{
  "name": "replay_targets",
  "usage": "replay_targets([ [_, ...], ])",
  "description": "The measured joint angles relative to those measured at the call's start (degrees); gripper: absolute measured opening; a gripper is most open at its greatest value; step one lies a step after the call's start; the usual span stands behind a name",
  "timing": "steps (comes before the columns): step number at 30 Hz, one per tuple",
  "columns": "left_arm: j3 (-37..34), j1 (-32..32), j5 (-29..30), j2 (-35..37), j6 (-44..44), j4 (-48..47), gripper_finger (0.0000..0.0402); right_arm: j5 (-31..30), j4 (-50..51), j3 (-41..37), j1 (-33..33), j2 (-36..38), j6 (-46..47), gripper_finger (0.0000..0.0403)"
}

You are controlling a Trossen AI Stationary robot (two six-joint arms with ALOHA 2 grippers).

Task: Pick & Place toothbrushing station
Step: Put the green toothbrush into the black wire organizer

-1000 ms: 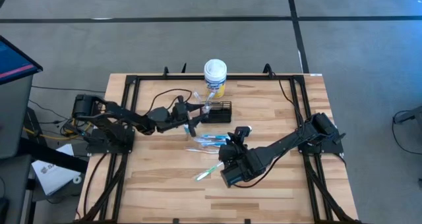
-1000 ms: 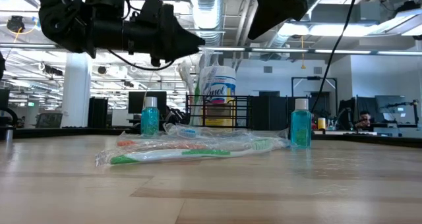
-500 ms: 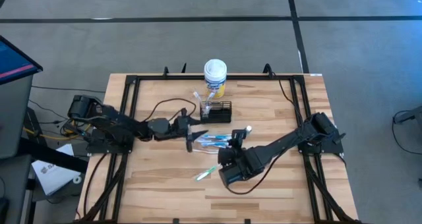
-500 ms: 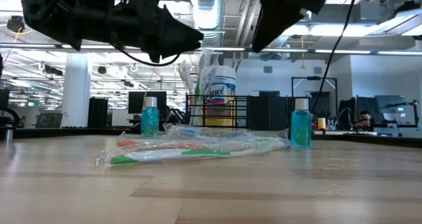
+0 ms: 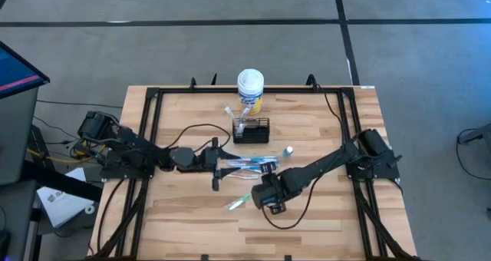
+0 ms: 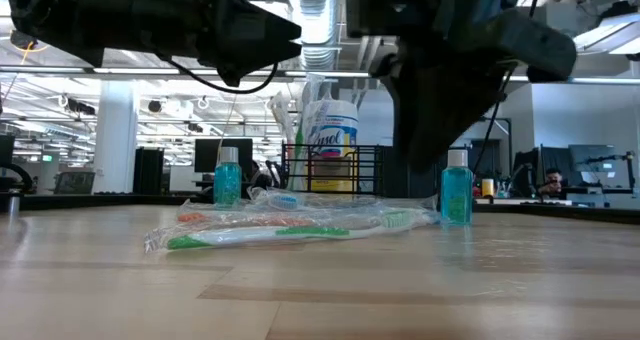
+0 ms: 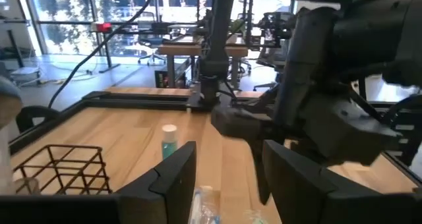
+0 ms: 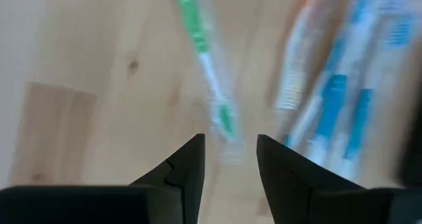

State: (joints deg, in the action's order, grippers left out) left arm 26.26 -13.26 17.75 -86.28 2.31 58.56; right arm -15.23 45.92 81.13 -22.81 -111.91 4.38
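**Caddy (toothbrushing station)** (image 5: 252, 130): black wire mesh, upper centre of high view, just below yellow canister (image 5: 250, 90); a brush or two already standing in it. Also mid-frame in low view (image 6: 335, 170), in front of canister.

**Loose stock:** wrapped toothbrushes (image 5: 247, 165) piled centre of table; green brush (image 5: 241, 201) lies apart, lower centre. Small teal bottle (image 5: 289, 150) right of pile.

**Left gripper** (image 5: 217, 171): at left end of pile, fingers spread, nothing btwn them (wrist view shows gap).

**Right gripper** (image 5: 267, 196): low over table, btwn green brush & pile; fingers apart w/ green brush (image 8: 210, 85) ahead of tips, nothing pinched.

**Risks (judgement):**
- Both grippers crowd same pile → arm-to-arm contact likely if both reach in.
- Slick wrappers overlap → pinch may drag 2+ brushes or slip.
- Green brush lies flat on wood → fingertips may skid, push it away.
- Bottle near right arm's path → knock-over.
- Caddy light, narrow cells → insertion at angle may tip or shove it against canister.
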Motion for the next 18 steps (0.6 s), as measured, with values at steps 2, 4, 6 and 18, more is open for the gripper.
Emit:
replay_targets([
  [2, 0.0, 0.04, -1.55, 0.0, 1.42, -0.35, 0.0168, 2.65, -2.44, -1.37, 0.74, 0.02, -0.43, 0.0128],
  [4, 0.0, -0.34, -2.78, 0.0, 2.08, -0.43, 0.0168, 3.59, -3.09, -2.61, 1.44, 0.02, -0.5, 0.0128],
  [6, 0.0, -0.8, -3.08, 0.0, 2.48, -0.71, 0.0167, 3.55, -3.11, -2.99, 2.17, 0.02, -0.5, 0.0128],
  [18, 0.0, -1.79, -3.08, 0.0, 2.7, -1.2, 0.0168, 5.84, -3.36, -3.64, 4.49, 0.02, -1.78, 0.0128],
])
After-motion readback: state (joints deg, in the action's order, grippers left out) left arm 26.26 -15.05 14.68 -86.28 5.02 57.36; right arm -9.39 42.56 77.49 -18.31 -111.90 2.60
